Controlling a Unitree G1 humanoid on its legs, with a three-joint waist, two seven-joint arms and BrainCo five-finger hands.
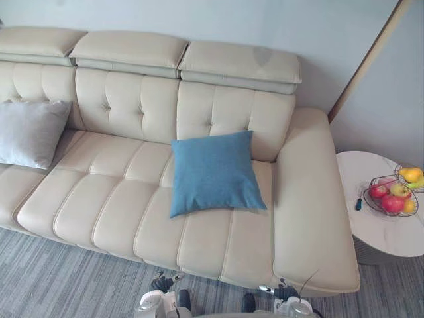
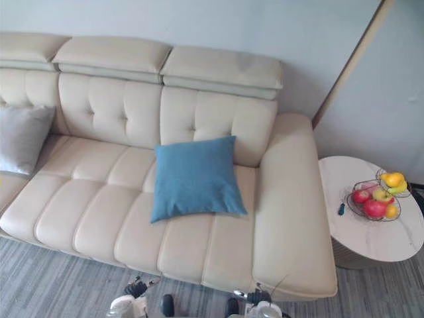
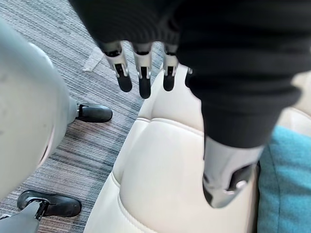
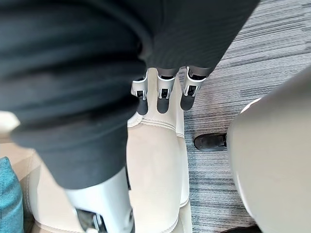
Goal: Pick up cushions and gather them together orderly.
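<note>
Left eye view: blue cushion (image 1: 215, 172) leans on the sofa (image 1: 119, 205) backrest near the armrest, grey cushion (image 1: 30, 132) at far left. Left hand (image 3: 144, 80) and right hand (image 4: 164, 97) empty, fingers straight, over the seat's front edge.

Left cushion (image 1: 28, 132) and right cushion (image 1: 213, 172) rest well apart on the sofa (image 1: 112, 212), with a side table (image 1: 381, 233) at its right.

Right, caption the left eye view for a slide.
Blue cushion and grey cushion lie apart on the cream sofa.

Two cushions (image 1: 215, 172), one sofa (image 1: 119, 199), one table (image 1: 379, 233).
</note>
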